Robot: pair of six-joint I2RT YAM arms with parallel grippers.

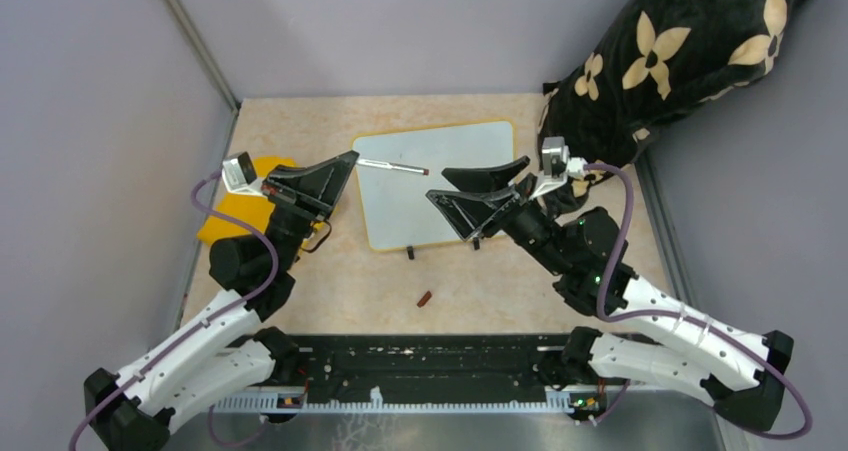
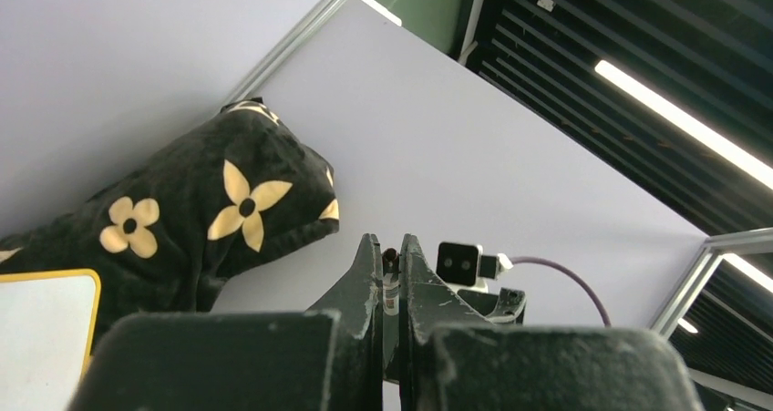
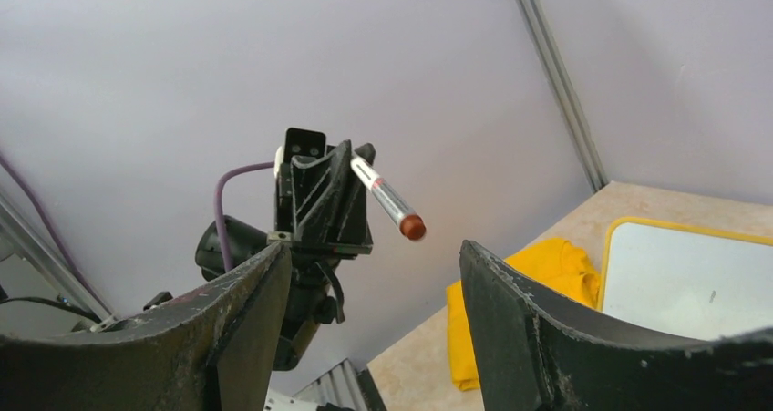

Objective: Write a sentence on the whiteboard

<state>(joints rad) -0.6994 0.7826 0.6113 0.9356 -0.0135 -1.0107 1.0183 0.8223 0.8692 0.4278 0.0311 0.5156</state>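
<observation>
The whiteboard [image 1: 400, 211] lies flat at the middle of the table, its corner also in the left wrist view [image 2: 46, 338] and the right wrist view [image 3: 684, 274]. No sentence shows on its white face. My left gripper [image 1: 352, 158] is shut on a thin white marker [image 1: 395, 166] held level over the board's far left corner, its reddish-brown end pointing right. The marker [image 2: 391, 288] sits clamped between the left gripper [image 2: 390, 247]. My right gripper [image 1: 437, 184] is open over the board, facing the marker [image 3: 387, 197]. Nothing is between the right gripper [image 3: 374, 247].
A yellow cloth [image 1: 235, 216] lies left of the board under the left arm. A black pillow with cream flowers [image 1: 680, 51] leans in the far right corner. A small brown cap [image 1: 424, 297] lies on the table in front of the board. Grey walls close in the sides.
</observation>
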